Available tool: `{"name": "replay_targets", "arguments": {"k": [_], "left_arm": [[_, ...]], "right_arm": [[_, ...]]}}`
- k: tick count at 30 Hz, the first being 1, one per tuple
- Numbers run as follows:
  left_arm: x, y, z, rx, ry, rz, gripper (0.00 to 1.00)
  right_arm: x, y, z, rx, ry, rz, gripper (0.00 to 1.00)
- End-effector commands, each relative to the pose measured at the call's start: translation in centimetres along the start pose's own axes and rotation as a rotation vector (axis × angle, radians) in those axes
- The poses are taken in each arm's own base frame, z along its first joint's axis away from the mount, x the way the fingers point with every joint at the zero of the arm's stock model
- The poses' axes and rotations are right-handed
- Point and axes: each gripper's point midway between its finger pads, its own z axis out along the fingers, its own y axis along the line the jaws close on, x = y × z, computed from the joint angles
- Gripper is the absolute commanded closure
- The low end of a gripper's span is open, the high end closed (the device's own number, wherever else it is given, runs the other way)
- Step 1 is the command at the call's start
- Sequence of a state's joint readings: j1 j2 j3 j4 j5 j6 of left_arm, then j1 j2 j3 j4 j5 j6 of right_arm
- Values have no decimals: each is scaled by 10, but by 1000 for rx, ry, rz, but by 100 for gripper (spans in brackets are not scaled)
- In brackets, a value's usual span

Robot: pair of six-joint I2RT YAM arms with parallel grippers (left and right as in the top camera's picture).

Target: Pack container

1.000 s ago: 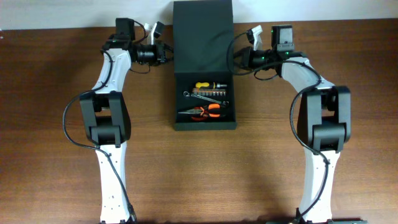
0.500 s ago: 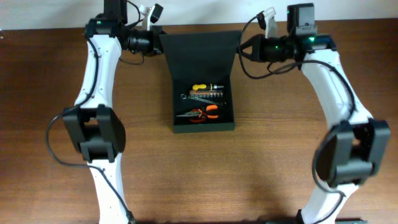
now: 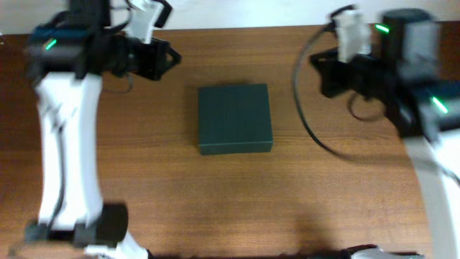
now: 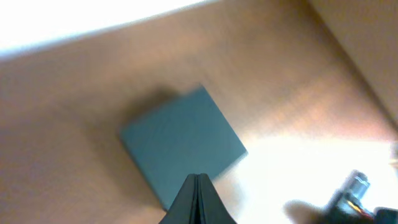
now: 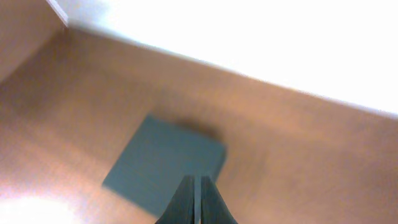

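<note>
The dark green container [image 3: 235, 119] lies in the middle of the wooden table with its lid down flat, so nothing inside shows. My left gripper [image 3: 171, 57] hangs high above the table to the container's back left, shut and empty. My right gripper [image 3: 318, 66] hangs high to its back right, also shut and empty. In the left wrist view the container [image 4: 183, 146] sits far below the closed fingertips [image 4: 199, 179]. The right wrist view shows the container [image 5: 163, 167] well beneath the pressed-together fingertips [image 5: 194, 182]. Neither gripper touches the container.
Bare brown wood [image 3: 237, 201] surrounds the container on all sides. Both arms are blurred and close to the overhead camera, covering the table's left and right sides. Part of the other arm [image 4: 353, 191] shows at the lower right of the left wrist view.
The container's lid has come down over the tools and it now lies shut. Both arms have risen towards the overhead camera and swung outward.
</note>
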State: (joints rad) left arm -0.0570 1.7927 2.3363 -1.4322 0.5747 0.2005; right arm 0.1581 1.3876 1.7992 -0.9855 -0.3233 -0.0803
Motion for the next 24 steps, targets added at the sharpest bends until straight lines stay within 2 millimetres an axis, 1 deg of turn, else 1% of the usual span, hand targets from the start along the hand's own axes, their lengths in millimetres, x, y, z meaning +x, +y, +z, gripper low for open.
{"name": "replay_targets", "arguments": {"k": [1,2,4,6,7,9,10,12,13,15,17,19,21,22,23,24], "left_arm": [[-11,4,-51,-219,-107,17,98],[-12,5,-61,-258,-127,23,98],[-11,14,-80,-367,-146,19,98],[-5,24,-92,-461,-138,7,98],[-2,31,-97,-509,-127,-2,96],[6,41,-103,-581,-96,-16,94],[9,46,-104,-608,-81,-22,90],[14,56,-108,-654,-69,-60,76],[16,61,-110,-668,-70,-77,72],[19,75,-117,-700,-70,-109,68],[24,91,-128,-739,-72,-151,65],[31,107,-141,-770,-80,-201,59],[36,119,-152,-788,-92,-243,51],[38,124,-157,-800,-96,-258,36],[41,129,-162,-812,-99,-272,16],[42,132,-164,-820,-100,-280,1]], "right_arm": [[-8,-10,-30,120,-54,-37,96],[-7,-10,-36,136,-55,-37,96],[0,-14,-43,172,-34,-31,96],[10,-15,-45,183,4,-22,96],[15,-15,-45,184,25,-17,96],[25,-18,-46,203,64,7,96],[30,-22,-47,225,80,27,96],[36,-30,-50,276,105,51,96],[38,-34,-51,292,112,62,96],[43,-42,-55,312,126,81,96],[49,-51,-59,339,143,110,96],[55,-64,-65,375,157,157,96],[61,-74,-71,402,169,187,95],[63,-77,-73,411,173,199,92],[64,-80,-74,412,171,210,87],[63,-81,-75,409,168,217,82]]}}
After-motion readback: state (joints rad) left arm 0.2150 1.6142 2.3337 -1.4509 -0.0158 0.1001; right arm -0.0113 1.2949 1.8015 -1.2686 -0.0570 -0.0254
